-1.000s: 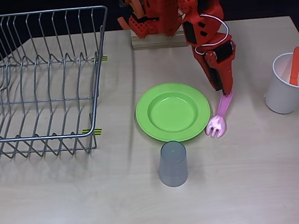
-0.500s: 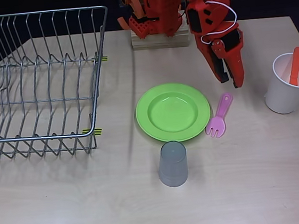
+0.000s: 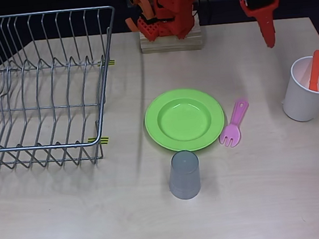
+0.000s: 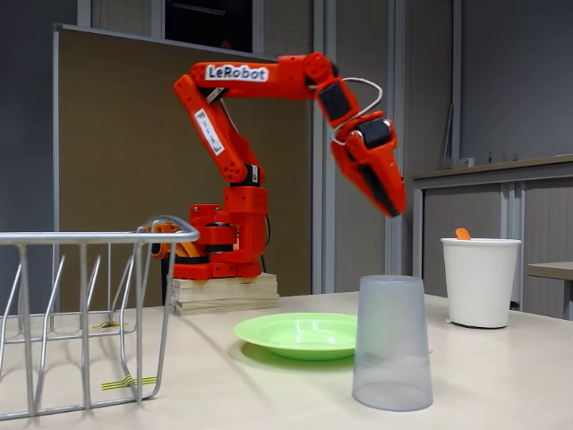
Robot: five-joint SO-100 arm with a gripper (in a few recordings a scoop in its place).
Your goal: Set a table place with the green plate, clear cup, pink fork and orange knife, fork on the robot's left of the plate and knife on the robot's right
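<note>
Tool (image 3: 269,40) hung high above worktop (image 3: 269,188), jaws narrow, holding nothing. Pink fork (image 3: 233,124) lay just beside green plate (image 3: 184,119). Orange knife (image 3: 315,70) stood in white paper cup (image 3: 307,89).

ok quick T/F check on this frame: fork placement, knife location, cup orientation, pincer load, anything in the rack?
1. The pink fork lies on the table beside the green plate, at its right in the overhead view. True.
2. The orange knife lies flat on the table next to the plate. False: it stands in the white paper cup, handle sticking out.
3. The clear cup stands mouth down in front of the plate. True.
4. The pincer is carrying the fork. False: it is raised above the table with nothing in it, and the fork lies on the table.
5. A dish sits in the wire rack. False: nothing sits between its wires.
</note>
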